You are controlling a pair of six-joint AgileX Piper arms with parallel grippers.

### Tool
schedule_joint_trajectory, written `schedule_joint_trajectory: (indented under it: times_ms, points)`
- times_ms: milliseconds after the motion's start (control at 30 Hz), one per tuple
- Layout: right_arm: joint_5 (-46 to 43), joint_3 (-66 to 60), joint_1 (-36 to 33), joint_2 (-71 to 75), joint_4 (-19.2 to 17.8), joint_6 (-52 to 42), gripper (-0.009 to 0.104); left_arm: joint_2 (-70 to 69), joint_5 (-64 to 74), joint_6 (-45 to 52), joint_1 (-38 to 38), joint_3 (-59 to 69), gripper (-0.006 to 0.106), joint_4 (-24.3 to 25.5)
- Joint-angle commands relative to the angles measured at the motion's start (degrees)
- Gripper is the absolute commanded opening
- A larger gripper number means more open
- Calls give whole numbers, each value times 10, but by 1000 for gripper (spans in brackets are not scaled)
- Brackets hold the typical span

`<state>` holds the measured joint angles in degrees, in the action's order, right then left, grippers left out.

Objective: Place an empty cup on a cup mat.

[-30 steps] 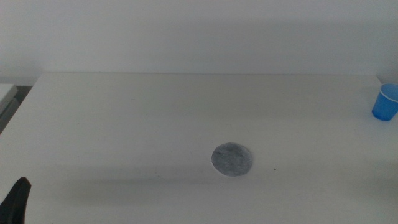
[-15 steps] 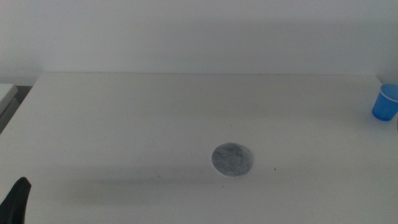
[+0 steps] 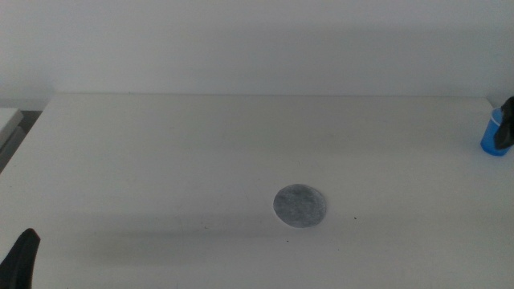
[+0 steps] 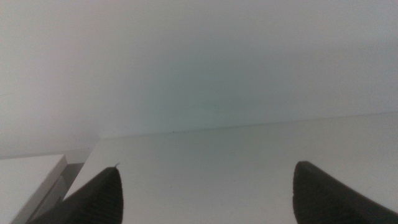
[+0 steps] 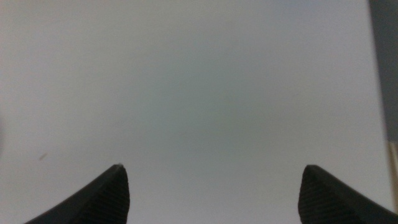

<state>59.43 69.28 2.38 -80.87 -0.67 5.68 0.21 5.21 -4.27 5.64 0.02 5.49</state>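
The left end effector (image 4: 208,186) waits low at the near left, its 2 dark jaws spread wide apart. The right end effector (image 5: 214,186) shows at the far right edge, its 2 jaws likewise wide apart.

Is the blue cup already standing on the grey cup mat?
No, the cup stands at the table's far right edge, well apart from the cup mat.

a plain white worktop (image 3: 161,152) runs back to a bare pale wall (image 3: 257,40), softly and evenly lit.
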Motion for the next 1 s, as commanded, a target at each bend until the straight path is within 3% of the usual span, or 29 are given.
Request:
schedule_joint_trajectory:
  times_ms: [0, 433, 867, 967]
  points:
    - [17, 47, 28, -43, -18, 5, 93, -2, -3, -2, 1, 0, 94, 0]
    - [42, 358, 172, -325, 3, 5, 88, -2, -3, -2, 1, 0, 94, 0]
    - [31, 502, 182, -522, 54, -2, 75, -2, -3, -2, 1, 0, 94, 0]
    - [15, 504, 182, -541, 51, -2, 63, -2, -3, -2, 1, 0, 94, 0]
